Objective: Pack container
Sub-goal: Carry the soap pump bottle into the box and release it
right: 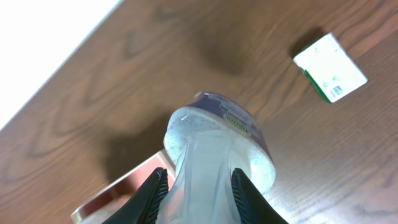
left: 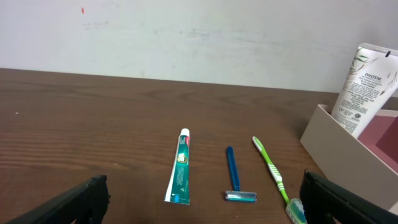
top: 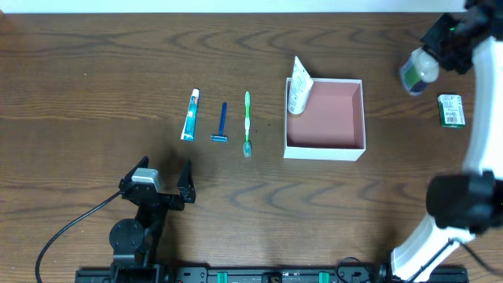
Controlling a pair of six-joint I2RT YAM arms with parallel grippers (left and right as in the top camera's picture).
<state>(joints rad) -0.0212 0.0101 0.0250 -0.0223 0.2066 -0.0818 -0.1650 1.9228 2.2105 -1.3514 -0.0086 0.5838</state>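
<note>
1. The container [top: 334, 118] is set on the table [top: 78, 71] right of centre, open top upward, so that things can be lowered in from above.
2. A white tube [top: 299, 90] has been stood in its far-left corner and leaned against the walls there. The rest of the pink floor is left bare for further items.
3. The right gripper [right: 199, 193] is clamped on a pale bottle [top: 418, 71], with one finger pressed on each side of its narrow end. The bottle is held off the table, to the right of the container and apart from it, its darker labelled end pointed away from the fingers. It is judged to be in hand for packing.
4. A green-and-white packet [top: 450, 110] is left flat on the table further right, apart from the bottle.
5. A toothpaste [top: 190, 115], a razor [top: 222, 123] and a toothbrush [top: 247, 123] are laid in a row left of the container, parallel and not touching. Such spacing is judged to leave room for fingers round each one.
6. The left gripper [top: 163, 171] is kept low near the front edge with its jaws spread wide and nothing between them. It is faced towards the row, so those three items are judged to be its share.
7. The task is judged barely begun: one item is packed and one is held.
</note>
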